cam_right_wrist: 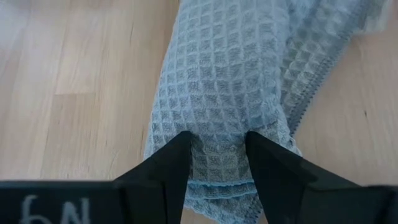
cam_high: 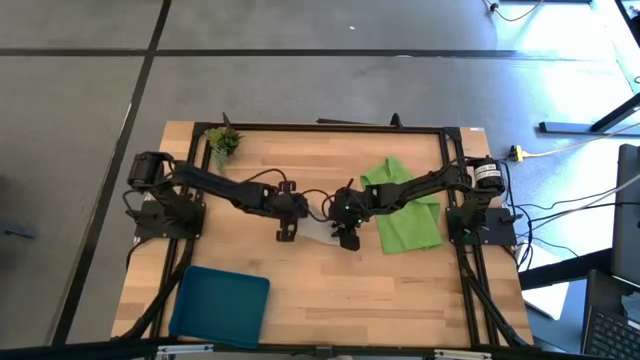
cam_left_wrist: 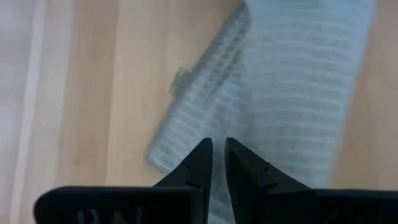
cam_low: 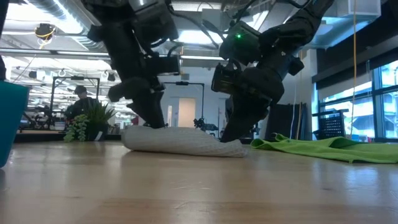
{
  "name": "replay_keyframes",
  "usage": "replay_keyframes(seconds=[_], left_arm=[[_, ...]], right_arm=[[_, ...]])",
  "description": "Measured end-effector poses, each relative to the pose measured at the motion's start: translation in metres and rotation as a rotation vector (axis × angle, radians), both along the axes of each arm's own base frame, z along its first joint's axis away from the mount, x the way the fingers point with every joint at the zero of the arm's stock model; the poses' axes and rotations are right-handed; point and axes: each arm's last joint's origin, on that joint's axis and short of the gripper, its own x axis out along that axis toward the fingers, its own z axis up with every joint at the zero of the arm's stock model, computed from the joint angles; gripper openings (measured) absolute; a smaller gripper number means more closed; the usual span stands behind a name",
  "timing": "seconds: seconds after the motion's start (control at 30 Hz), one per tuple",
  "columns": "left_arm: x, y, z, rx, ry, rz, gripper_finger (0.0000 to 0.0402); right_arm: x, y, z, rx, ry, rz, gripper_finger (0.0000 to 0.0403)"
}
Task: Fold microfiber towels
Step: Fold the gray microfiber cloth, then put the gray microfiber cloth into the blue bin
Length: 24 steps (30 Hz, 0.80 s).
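Note:
The light grey towel (cam_high: pixel 318 228) lies bunched in a long roll on the table's middle, and shows in the low view (cam_low: pixel 180 142). My left gripper (cam_high: pixel 287 228) is down at its left end, fingers nearly together (cam_left_wrist: pixel 217 155). My right gripper (cam_high: pixel 347 234) is down at its right end, with the cloth between its fingers (cam_right_wrist: pixel 217 162). The lime green towel (cam_high: pixel 405 210) lies spread and rumpled on the table to the right, partly under my right arm. My left gripper is over the grey towel near one edge (cam_left_wrist: pixel 214 134), coming from above. How many layers it has between its two fingers, if any, cannot be told. The towel lies on the table. My right gripper holds the grey towel's folded end (cam_right_wrist: pixel 217 140) between its two fingers, several layers thick, coming from above and along the roll. The end (cam_low: pixel 233 148) rests on the table.
A small green plant (cam_high: pixel 224 141) stands at the far left corner. A blue tray (cam_high: pixel 222 305) lies at the near left. A black frame (cam_high: pixel 330 127) runs around the table. Bare wood lies in front of the grey towel. A person (cam_low: pixel 79 102) shows far off in the room.

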Motion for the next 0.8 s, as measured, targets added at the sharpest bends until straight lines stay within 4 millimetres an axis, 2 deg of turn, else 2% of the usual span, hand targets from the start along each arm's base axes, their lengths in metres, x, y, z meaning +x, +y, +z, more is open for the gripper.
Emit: replay_keyframes(seconds=[0.23, 0.37, 0.6, 0.8], left_arm=[[0.0, 0.012, -0.001, -0.001, 0.002, 0.04, 0.0032], [-0.001, 0.013, 0.003, -0.002, -0.007, 0.043, 0.0032], [-0.009, -0.003, 0.035, -0.001, -0.123, -0.016, 0.0033], [-0.011, -0.025, 0.037, -0.002, -0.121, -0.098, 0.0026]], right_arm=[[0.0, 0.0, 0.0, 0.0, 0.0, 0.0, 0.0163], [0.0, 0.0, 0.0, 0.0, 0.0, 0.0, 0.0163], [0.0, 0.0, 0.0, 0.0, 0.0, 0.001, 0.0163], [0.0, 0.0, 0.0, -0.016, -0.004, 0.022, 0.0163]])
